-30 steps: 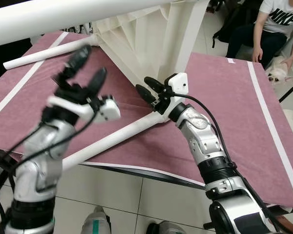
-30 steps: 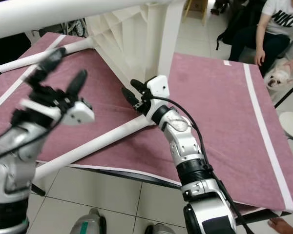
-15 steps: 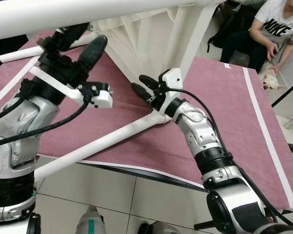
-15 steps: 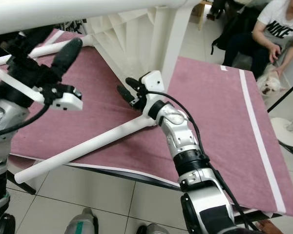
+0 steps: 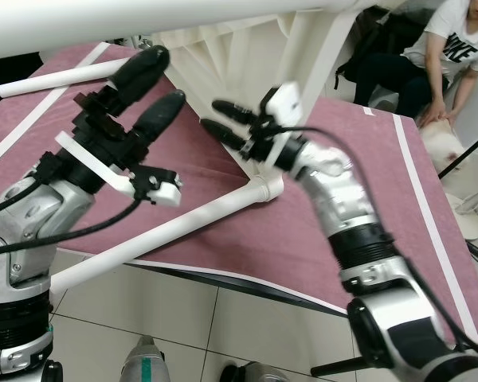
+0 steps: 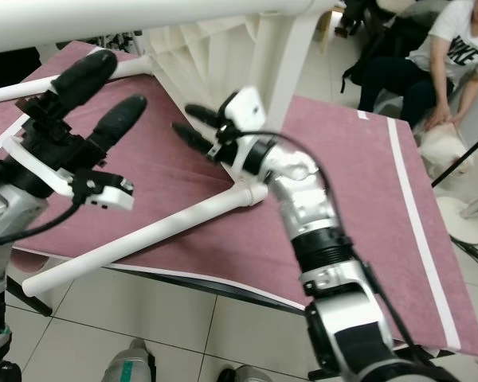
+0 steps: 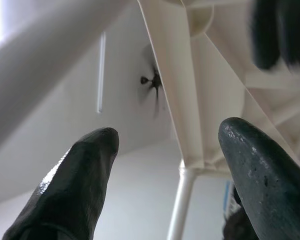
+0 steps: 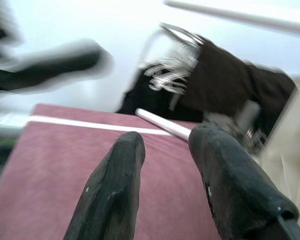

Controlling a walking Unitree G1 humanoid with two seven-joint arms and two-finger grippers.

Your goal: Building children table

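Two hands of yours hover empty with fingers spread, the left hand (image 5: pixel 147 87) and right hand (image 5: pixel 223 119) flanking the upturned white children's table (image 5: pixel 223 48), whose fitted leg (image 5: pixel 167 231) reaches across the maroon-covered tabletop (image 5: pixel 366 183) just below them.

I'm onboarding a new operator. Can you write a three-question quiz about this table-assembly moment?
1. True or false: the left gripper is shut on the table leg.
2. What covers the work surface? A) maroon cloth B) newspaper C) bare wood
3. Fill in: the right gripper is raised above the cloth, fingers ____.

Key: 1 false, both grippers hold nothing; 2 A; 3 open.
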